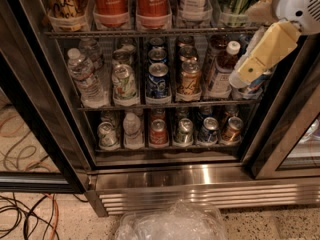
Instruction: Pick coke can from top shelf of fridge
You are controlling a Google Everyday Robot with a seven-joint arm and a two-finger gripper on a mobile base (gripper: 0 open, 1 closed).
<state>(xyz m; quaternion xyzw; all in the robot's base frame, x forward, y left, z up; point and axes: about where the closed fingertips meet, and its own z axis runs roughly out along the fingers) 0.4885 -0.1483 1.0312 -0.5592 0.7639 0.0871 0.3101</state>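
Red coke can (111, 1), white script; end effector (261, 56) upper right.

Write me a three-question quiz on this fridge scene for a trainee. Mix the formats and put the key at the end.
1. True or false: the pincer grips a coke can.
2. How many coke cans show on the top shelf of the fridge? A one, B two, C five.
3. Fill in: the pincer hangs in the upper ____ of the view.
Key: 1 false, it hangs at the right, apart from the coke cans. 2 B. 3 right.
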